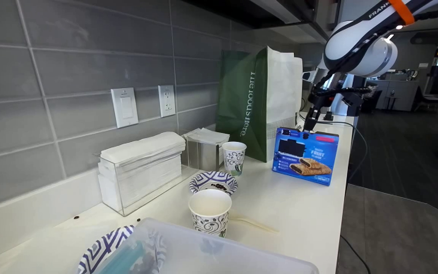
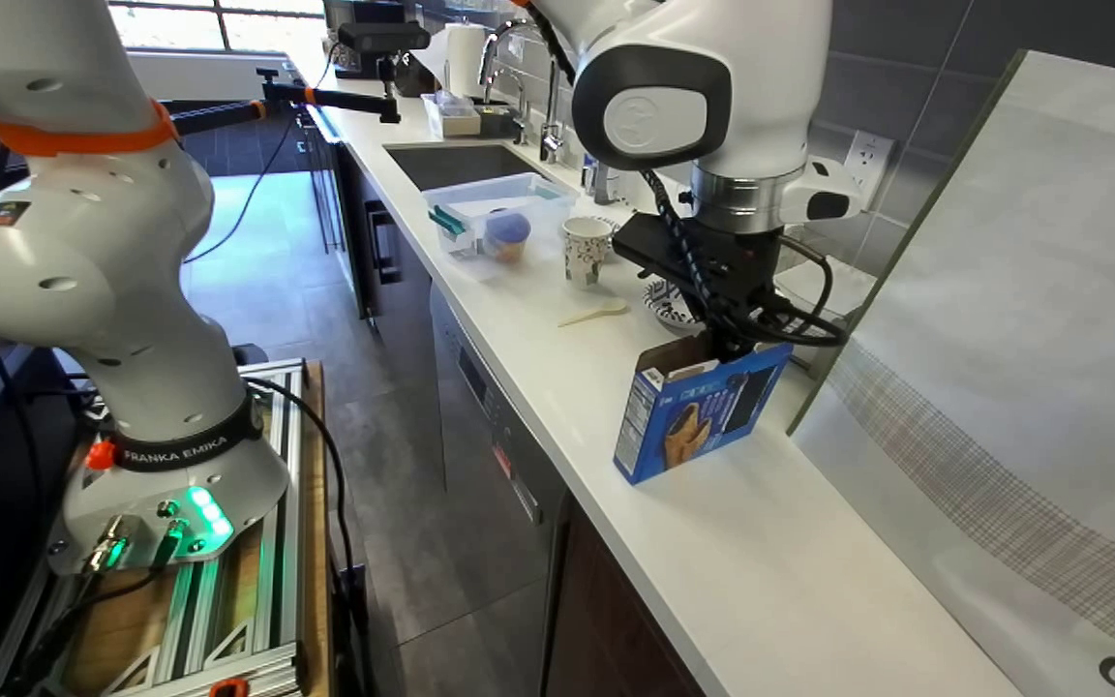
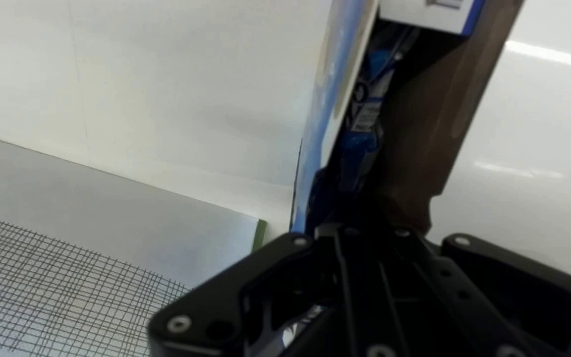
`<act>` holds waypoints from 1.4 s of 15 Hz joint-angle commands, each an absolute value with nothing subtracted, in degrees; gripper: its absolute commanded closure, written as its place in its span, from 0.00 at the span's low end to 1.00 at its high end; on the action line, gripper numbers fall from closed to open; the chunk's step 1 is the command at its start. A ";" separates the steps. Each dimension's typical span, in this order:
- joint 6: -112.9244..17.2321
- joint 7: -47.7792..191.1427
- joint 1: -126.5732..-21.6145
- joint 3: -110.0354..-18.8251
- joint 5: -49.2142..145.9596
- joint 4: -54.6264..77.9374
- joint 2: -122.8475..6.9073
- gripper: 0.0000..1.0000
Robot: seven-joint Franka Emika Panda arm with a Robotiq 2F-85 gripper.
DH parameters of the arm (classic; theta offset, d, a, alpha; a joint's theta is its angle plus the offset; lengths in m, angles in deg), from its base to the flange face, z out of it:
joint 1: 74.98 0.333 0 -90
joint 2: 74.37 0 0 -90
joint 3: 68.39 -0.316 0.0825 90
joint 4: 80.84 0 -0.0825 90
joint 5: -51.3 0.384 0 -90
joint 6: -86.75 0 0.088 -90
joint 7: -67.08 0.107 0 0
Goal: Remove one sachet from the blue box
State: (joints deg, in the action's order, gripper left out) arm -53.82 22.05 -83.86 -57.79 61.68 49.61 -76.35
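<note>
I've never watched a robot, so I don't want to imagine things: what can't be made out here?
Pincer: wrist view; its tips are lost in shadow, so whether it grips a packet is unclear.
Packet count: wrist view; hidden by the box and shadow.
Tub: an exterior view; cut off by the bottom edge, contents blurred by its cloudy wall.
Bag: an exterior view; right edge cuts its lettering.
Specks: an exterior view; too small.

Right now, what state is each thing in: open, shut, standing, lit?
Blue cardboard box: standing, top open
Shiny blue sachet wrapping: inside the box
Black gripper: closed, partly inside the box; any grasp hidden
Tall green paper bag: upright
White patterned paper cups: upright
Patterned paper bowl: holding small dark bits
Translucent plastic bin: uncovered
Green base light: lit
White wall switch: setting unclear
</note>
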 commanded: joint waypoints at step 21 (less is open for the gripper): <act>-52.23 23.43 -84.26 -58.01 63.94 49.52 -74.23 0.71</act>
State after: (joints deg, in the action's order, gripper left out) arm -53.63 23.15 -83.85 -57.92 63.20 49.66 -74.71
